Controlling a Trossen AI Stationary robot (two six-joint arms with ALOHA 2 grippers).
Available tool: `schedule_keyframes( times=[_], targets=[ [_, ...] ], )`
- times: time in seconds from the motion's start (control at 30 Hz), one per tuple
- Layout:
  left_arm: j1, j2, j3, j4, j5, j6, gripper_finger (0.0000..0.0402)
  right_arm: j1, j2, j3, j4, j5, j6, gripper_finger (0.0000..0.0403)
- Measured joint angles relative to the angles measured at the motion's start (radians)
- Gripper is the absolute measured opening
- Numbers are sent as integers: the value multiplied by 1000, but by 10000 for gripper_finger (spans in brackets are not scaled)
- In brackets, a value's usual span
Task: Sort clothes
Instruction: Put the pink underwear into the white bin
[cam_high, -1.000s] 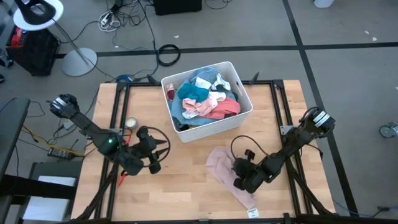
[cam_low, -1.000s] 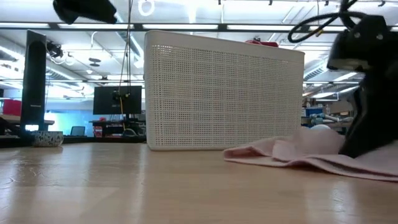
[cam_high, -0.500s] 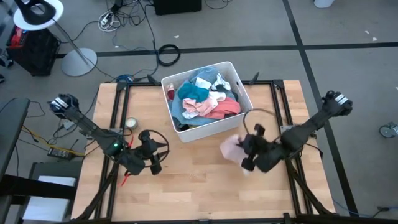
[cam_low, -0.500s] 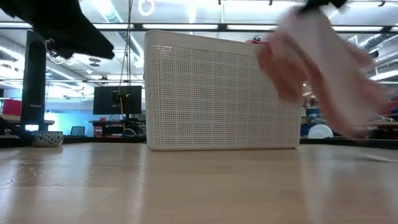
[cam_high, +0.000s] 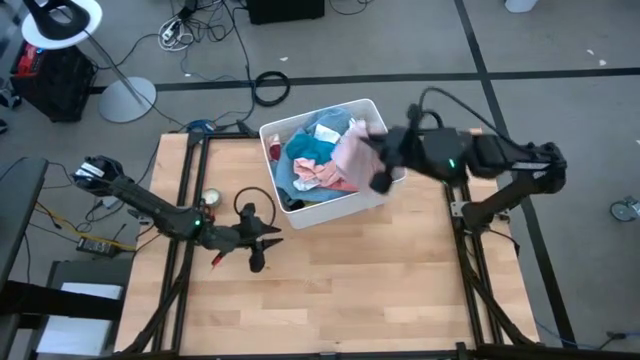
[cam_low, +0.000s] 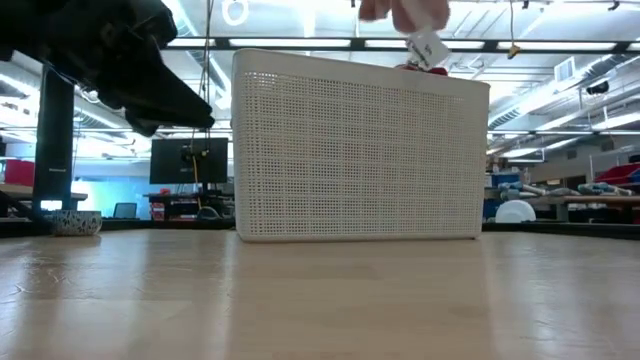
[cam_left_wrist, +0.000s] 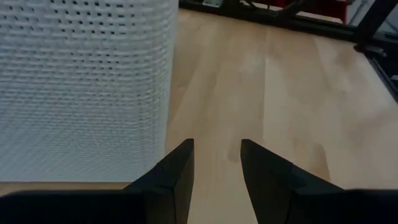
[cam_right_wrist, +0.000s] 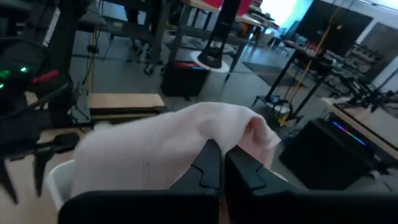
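Left hand (cam_high: 262, 243) low over the tabletop (cam_high: 350, 290), near the bin's (cam_high: 340, 212) front left corner; fingers apart, nothing held. Bin heaped with mixed clothes (cam_high: 312, 160). Right hand (cam_high: 378, 165) above the bin's right side, pinched tight on a pink garment (cam_high: 352, 152) hanging over the pile. Step judged: dropping the pink piece in. Next: open over the pile, lift clear

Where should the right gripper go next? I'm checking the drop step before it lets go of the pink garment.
Probably a short move lower and further over the white bin, then open. The right gripper is shut on the pink garment, which hangs above the bin's right side, over the clothes already inside. The left gripper waits open above the bare table.
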Motion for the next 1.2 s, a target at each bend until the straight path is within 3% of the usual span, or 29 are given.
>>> schedule_keyframes(
  times=[0.2,0.43,0.6,0.87,1.03,1.2],
  targets=[
    [57,0,-1,6,59,27,136,-222,90,33,62,-262,-54,0],
    [62,0,-1,7,67,33,136,-381,257,33,-84,-405,22,10],
    [62,0,-1,-11,67,31,136,-443,405,33,-231,-512,94,23],
    [62,0,-1,-18,67,28,136,-502,615,42,-261,-725,226,57],
    [62,0,-1,-11,67,28,136,-527,668,45,-245,-765,279,113],
    [62,0,-1,-6,67,25,136,-534,621,35,-250,-762,280,152]
  ],
)
